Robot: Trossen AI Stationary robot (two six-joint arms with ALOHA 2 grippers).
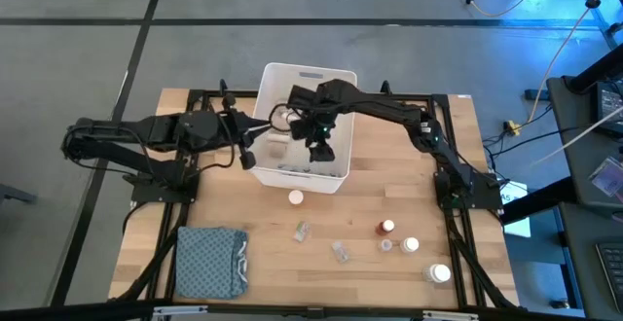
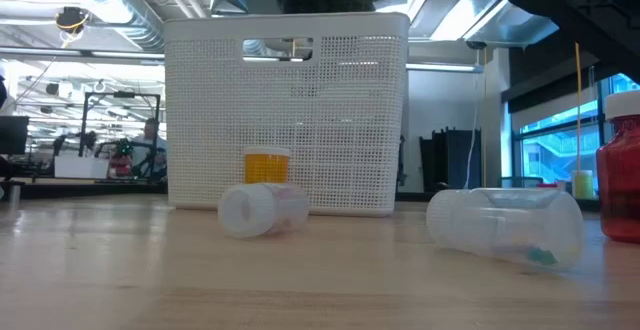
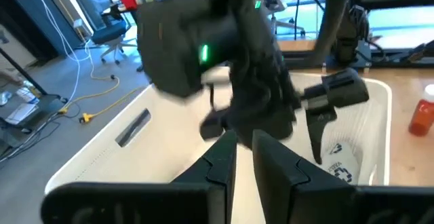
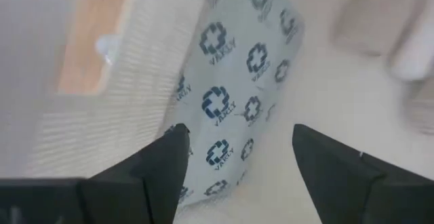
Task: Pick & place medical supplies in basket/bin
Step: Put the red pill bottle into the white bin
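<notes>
The white bin (image 1: 302, 88) stands at the table's far middle. My right gripper (image 1: 318, 146) reaches down into it, open. In the right wrist view the open right gripper (image 4: 237, 139) hangs over the grey dotted packet (image 4: 237, 95). The packet lies on the bin floor with one long edge up against a wall, and the left wrist view shows the packet (image 3: 339, 164) too. My left gripper (image 1: 247, 156) is at the bin's left wall, and its fingers (image 3: 224, 159) are shut to a narrow slit. On the near table lie a white bottle (image 1: 295, 197), two clear vials (image 1: 302, 231), a white-capped red bottle (image 1: 387, 227) and another white bottle (image 1: 440, 273). My left gripper stands at the rim of the bin's left wall (image 1: 255, 156). Its own body hides that spot, so I cannot tell whether it touches the wall. My right gripper's fingers stand on either side above the packet and hold nothing.
A folded blue-grey cloth (image 1: 209, 261) lies at the near left corner. Small white caps (image 1: 411, 246) sit near the red bottle. In the low view two clear vials (image 2: 505, 225) lie on their sides in front of the bin (image 2: 290, 110).
</notes>
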